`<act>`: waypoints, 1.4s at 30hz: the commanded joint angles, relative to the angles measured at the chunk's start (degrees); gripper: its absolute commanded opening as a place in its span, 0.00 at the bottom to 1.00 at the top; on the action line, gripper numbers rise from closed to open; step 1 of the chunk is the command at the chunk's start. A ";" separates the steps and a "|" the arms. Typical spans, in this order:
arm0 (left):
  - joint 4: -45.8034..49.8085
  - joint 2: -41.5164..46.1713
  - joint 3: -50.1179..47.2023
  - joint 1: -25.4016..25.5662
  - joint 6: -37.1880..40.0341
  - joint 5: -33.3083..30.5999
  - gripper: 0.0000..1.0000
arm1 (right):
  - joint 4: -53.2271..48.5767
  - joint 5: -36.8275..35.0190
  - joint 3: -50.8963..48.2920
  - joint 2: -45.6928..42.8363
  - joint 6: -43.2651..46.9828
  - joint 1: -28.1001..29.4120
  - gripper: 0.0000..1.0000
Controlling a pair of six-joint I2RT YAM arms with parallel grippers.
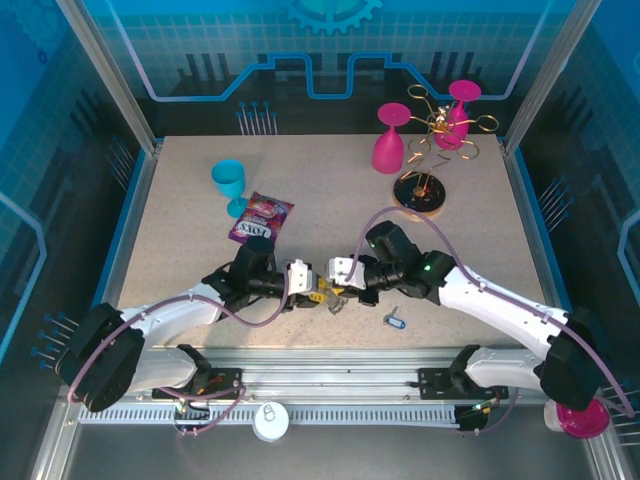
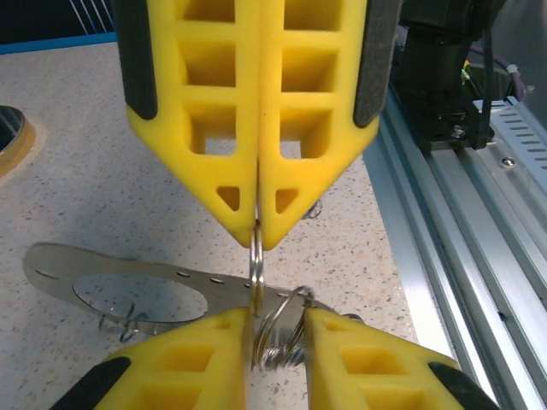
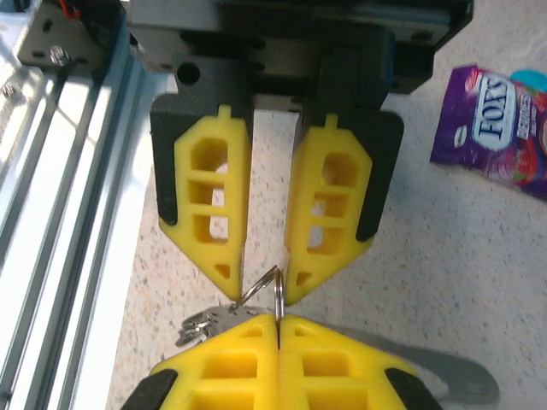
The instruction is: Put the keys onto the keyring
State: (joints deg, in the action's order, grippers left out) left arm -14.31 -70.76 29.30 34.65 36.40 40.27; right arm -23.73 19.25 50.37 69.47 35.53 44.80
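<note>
My two grippers meet tip to tip near the table's front edge. The right gripper (image 1: 343,283) (image 3: 279,320) is shut on a thin silver ring of the keyring (image 3: 279,295), gripped edge-on in the seam of its yellow pads. Opposite it, the left gripper (image 1: 312,287) (image 2: 278,323) has its jaws a little apart. A second ring (image 2: 286,312) and a small bunch of metal loops (image 2: 275,352) sit in that gap. One of the keys, with a blue tag (image 1: 396,322), lies on the table to the right of the grippers.
A flat metal plate with small holes (image 2: 128,272) hangs under the grippers. The aluminium rail (image 2: 466,231) runs close along the front. Further back are a purple sweets packet (image 1: 260,217), a blue cup (image 1: 229,182), pink glasses (image 1: 389,145) and a gold wire rack (image 1: 432,160).
</note>
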 commanded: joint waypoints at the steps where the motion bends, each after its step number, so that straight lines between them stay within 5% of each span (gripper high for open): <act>1: 2.60 0.67 1.55 0.13 2.09 -1.07 0.21 | -9.92 -4.84 4.62 2.23 3.64 1.96 0.00; 14: -0.52 1.57 0.33 0.01 -0.32 4.78 0.32 | -12.11 -4.91 9.75 5.77 4.16 3.50 0.00; 30: -6.38 1.58 -0.72 -0.10 -3.75 3.50 0.00 | -5.12 -0.23 6.19 2.72 -2.98 2.60 0.00; 34: -7.50 2.17 -1.13 -0.12 -3.84 4.32 0.00 | 4.34 5.35 -1.63 -3.99 -9.43 -3.05 0.19; 42: -13.88 2.69 -3.14 -0.18 -6.45 6.52 0.00 | 20.16 9.18 -14.76 -10.97 -10.90 -5.13 0.25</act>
State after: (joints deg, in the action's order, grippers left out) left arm -23.62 -69.36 27.07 34.65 31.38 43.38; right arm -11.20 25.47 36.75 58.70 26.46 39.94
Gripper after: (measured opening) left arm 0.049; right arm 0.257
